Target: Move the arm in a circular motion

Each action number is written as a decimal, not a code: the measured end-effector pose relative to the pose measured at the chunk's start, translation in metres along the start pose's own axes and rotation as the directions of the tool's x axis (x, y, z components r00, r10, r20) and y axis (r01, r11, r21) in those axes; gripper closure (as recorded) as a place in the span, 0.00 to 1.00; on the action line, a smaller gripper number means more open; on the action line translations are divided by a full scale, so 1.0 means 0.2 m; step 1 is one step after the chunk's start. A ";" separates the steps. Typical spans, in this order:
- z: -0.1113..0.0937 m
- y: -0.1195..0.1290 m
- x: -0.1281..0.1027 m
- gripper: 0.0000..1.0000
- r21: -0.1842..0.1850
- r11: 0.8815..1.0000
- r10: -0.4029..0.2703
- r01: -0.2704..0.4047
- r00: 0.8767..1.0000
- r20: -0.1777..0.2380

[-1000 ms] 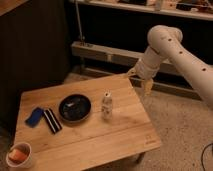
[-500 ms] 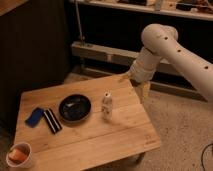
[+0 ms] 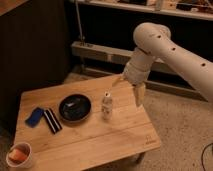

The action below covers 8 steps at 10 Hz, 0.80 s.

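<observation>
While the two tan fingers (image 3: 139,95) stand spread apart with nothing between them, the gripper (image 3: 127,93) has no object to take: the task is a motion of the arm alone. One finger points down over the right edge of the surface (image 3: 125,142); the other reaches left and slightly down, over the far edge. The gripper hangs in the air at the far right corner of the surface, touching nothing. Above it the white wrist widens into a thick tube that rises to a rounded joint (image 3: 150,36). From that joint the arm (image 3: 185,57), marked with small dark dots, runs down to the right and out of view.

Nearest the gripper stands a small white bottle (image 3: 106,105), upright, near but apart. Left of it lies a black dish (image 3: 75,107), then a striped black-and-white item (image 3: 51,121) and a blue pad (image 3: 35,116) just beside each other. A cup (image 3: 19,155) with orange contents sits at the near left corner.

Progress: a single pose shows no path, so the share of the circle completed cannot be read. Judged from the raised, unloaded arm, the sweep is probably under way, and its closure back to the starting point is left to make
</observation>
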<state>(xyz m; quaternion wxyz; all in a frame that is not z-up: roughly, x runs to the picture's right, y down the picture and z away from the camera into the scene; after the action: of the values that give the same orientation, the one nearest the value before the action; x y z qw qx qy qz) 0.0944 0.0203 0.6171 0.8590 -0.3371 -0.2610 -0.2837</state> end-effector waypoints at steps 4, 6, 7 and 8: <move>0.00 -0.02 0.01 0.20 -0.001 1.000 -0.008 0.008 1.000 0.010; 0.01 -0.03 -0.08 0.20 -0.007 0.999 -0.050 0.050 0.999 0.012; 0.02 -0.03 -0.14 0.20 -0.003 0.998 -0.066 0.066 0.998 0.015; 0.02 -0.02 -0.18 0.20 -0.001 0.997 -0.078 0.078 0.997 0.018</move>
<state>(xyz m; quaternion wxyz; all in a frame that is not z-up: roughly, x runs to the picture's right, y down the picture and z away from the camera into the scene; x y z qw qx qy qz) 0.0659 0.0323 0.5990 0.8445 -0.3301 -0.2813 -0.3142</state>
